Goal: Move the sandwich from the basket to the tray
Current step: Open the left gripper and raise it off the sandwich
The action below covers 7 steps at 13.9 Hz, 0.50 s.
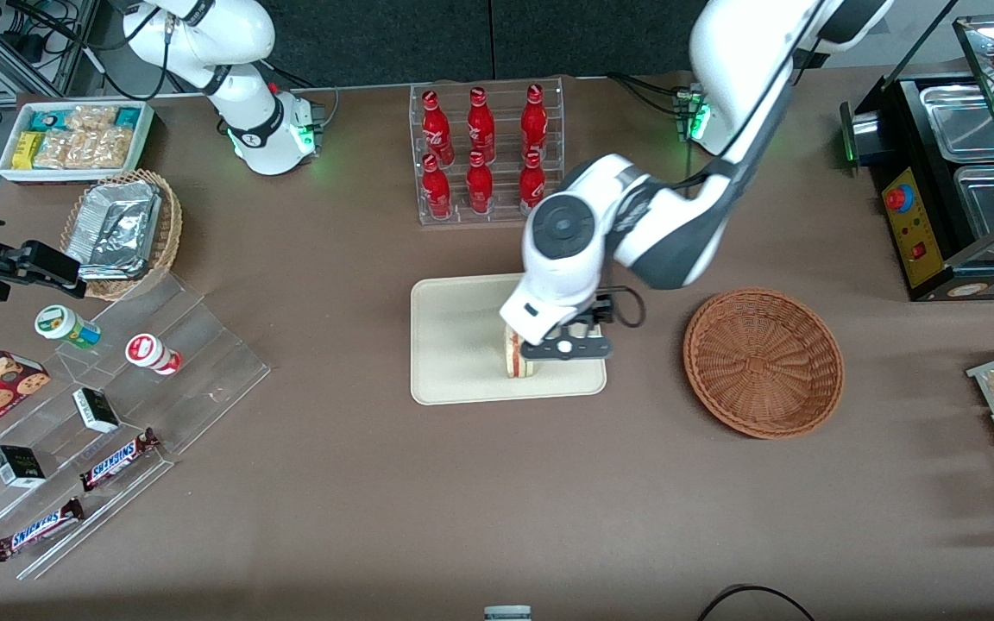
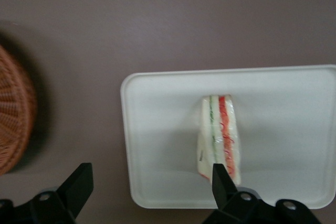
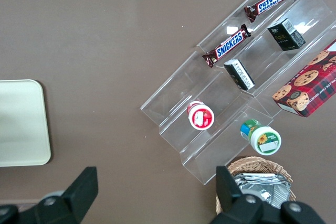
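The sandwich [image 1: 519, 360] lies on the cream tray [image 1: 458, 336], near the tray's middle. Its red and green filling shows in the left wrist view [image 2: 220, 132], where it rests on the tray [image 2: 163, 129]. My left gripper [image 1: 564, 348] hovers well above the tray beside the sandwich, open and empty [image 2: 149, 187]. One fingertip [image 2: 220, 179] stands over the sandwich's end, the other [image 2: 80, 181] over the bare table off the tray. The reddish-brown basket [image 1: 763, 362] is empty and sits beside the tray toward the working arm's end, partly in the wrist view [image 2: 13, 119].
A clear rack of red bottles [image 1: 484, 151] stands farther from the front camera than the tray. Clear acrylic steps with snacks [image 1: 100, 414], a tan basket of foil containers [image 1: 122, 228] and a white snack tray [image 1: 74, 138] lie toward the parked arm's end. A food warmer [image 1: 954, 172] stands at the working arm's end.
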Each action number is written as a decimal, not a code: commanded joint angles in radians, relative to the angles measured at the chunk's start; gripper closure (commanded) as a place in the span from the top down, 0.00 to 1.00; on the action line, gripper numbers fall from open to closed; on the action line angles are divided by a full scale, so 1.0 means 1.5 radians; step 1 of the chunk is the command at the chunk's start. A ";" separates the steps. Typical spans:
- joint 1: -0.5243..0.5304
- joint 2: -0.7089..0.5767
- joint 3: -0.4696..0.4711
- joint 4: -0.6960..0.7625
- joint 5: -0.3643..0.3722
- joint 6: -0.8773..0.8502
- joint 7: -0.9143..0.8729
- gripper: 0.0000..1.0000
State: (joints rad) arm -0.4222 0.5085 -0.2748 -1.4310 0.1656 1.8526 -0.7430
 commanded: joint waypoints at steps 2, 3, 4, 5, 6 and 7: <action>0.076 -0.076 -0.005 -0.057 -0.028 -0.013 0.077 1.00; 0.100 -0.084 -0.005 -0.059 -0.037 -0.017 0.106 1.00; 0.118 -0.096 -0.005 -0.068 -0.038 -0.025 0.131 1.00; 0.138 -0.113 -0.005 -0.080 -0.044 -0.033 0.161 1.00; 0.162 -0.129 -0.005 -0.096 -0.048 -0.032 0.190 1.00; 0.187 -0.152 -0.005 -0.111 -0.059 -0.034 0.225 1.00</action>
State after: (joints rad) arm -0.2035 0.3715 -0.2741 -1.5154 0.1107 1.8080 -0.4882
